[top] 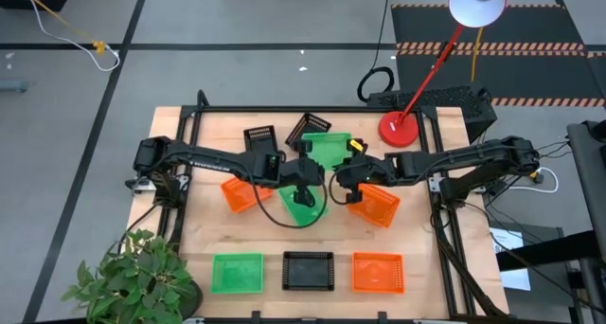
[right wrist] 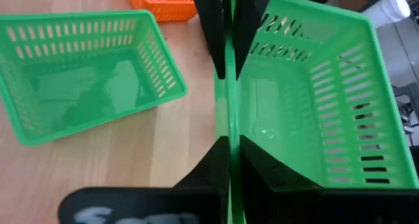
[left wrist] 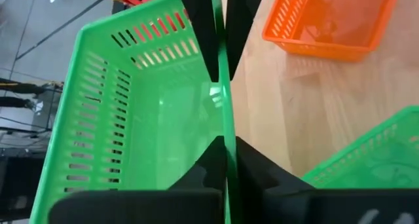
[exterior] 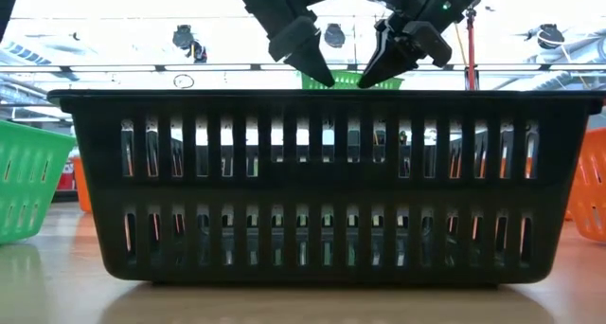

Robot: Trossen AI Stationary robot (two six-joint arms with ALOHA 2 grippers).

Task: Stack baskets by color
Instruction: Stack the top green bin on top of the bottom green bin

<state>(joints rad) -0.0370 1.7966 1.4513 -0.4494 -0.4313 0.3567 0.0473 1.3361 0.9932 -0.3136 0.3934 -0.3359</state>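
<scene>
Both grippers are shut on one green basket (top: 331,150) in the middle of the table. My left gripper (top: 305,172) comes at it from the left and my right gripper (top: 343,177) from the right. Their fingertips nearly meet on the same long wall. In the low view that basket (exterior: 350,79) shows between them above the black basket's rim. A second green basket (top: 303,207) rests on its floor on the table, just nearer. An orange basket lies at each side, one on the left (top: 239,193) and one on the right (top: 377,207). My left gripper pinches the rim of the green basket's near long wall (left wrist: 226,119), one finger inside the basket and one outside. The fingers slant down from the table's left and lie along the wall. Whether the basket is clear of the table I cannot tell. My right gripper pinches the same wall's rim (right wrist: 229,112) toward its other end, one finger inside and one outside. The fingers slant down from the table's right, along the wall, opposite the left arm's fingers (right wrist: 213,34).
A green (top: 237,272), a black (top: 309,270) and an orange basket (top: 379,272) stand in a row along the near edge. Two black baskets (top: 258,137) (top: 308,128) lie at the far side. A red lamp base (top: 399,128) stands far right, a plant (top: 133,277) near left.
</scene>
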